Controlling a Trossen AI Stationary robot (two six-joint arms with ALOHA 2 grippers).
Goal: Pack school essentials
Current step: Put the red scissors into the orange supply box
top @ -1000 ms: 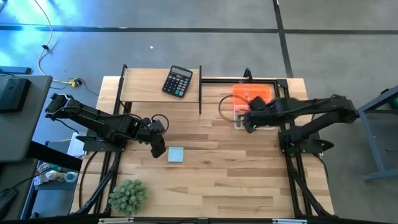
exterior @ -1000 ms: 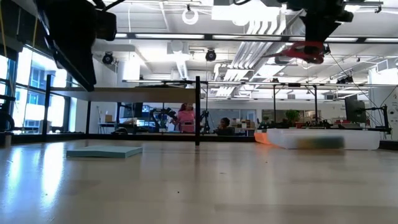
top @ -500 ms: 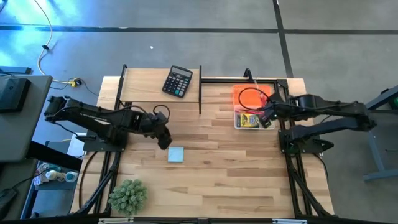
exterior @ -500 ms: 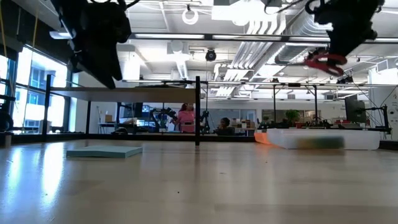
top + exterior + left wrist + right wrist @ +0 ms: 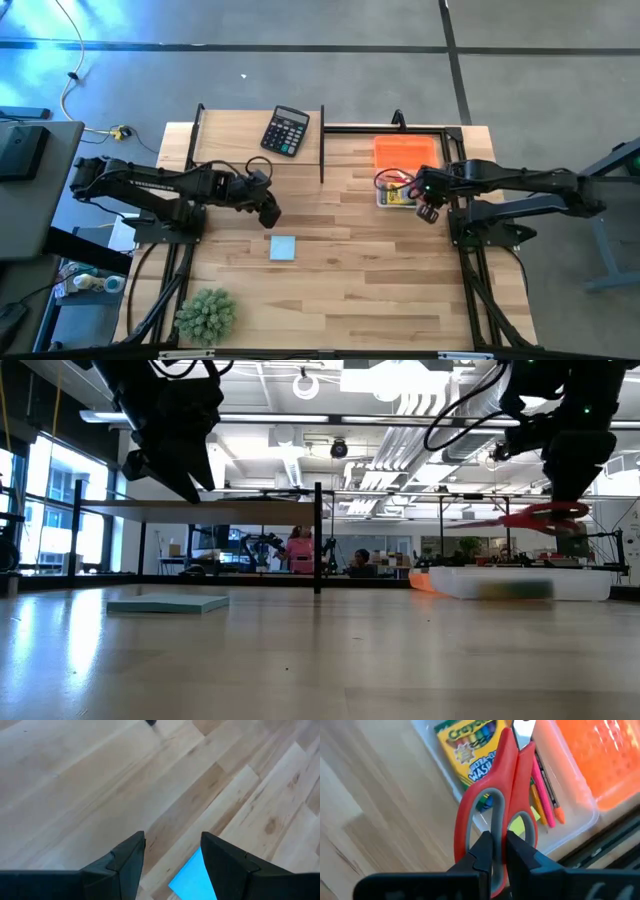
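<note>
On the left of the table, the left gripper [image 5: 270, 212] has swung from just beside the pale blue note pad [image 5: 283, 247] up toward 12 o'clock, and now hangs high above the wood with the pad at its 5 o'clock. Its fingers [image 5: 125, 865] stand part-open and hold nothing; the left wrist view shows bare planks between them and a corner of the note pad [image 5: 195, 877] below. The pad lies flat and untouched, so that item is, by my reading, still to be packed. The black calculator [image 5: 286, 131] sits on the raised shelf at the table's 12 o'clock edge, and the spiky green plant [image 5: 206, 314] stands at the 7 o'clock corner.

On the right, the right gripper [image 5: 430, 212] has drawn back from over the clear box [image 5: 381, 200] toward 5 o'clock and dropped lower. It is clamped tight on the red-handled scissors [image 5: 501, 805], gripping them by the handle loops, blades closed and pointing over the box. The scissors hang above the box, not yet in it; lowering and letting go looks like the next step.

Inside the box lie the yellow crayon box [image 5: 467, 747], a pink-red marker [image 5: 543, 795] and thin pencils [image 5: 540, 807]. The crayon box reads "Crayola", with a partly hidden "WASH…" beneath. An orange lid [image 5: 406, 152] lies at the box's 12 o'clock.
</note>
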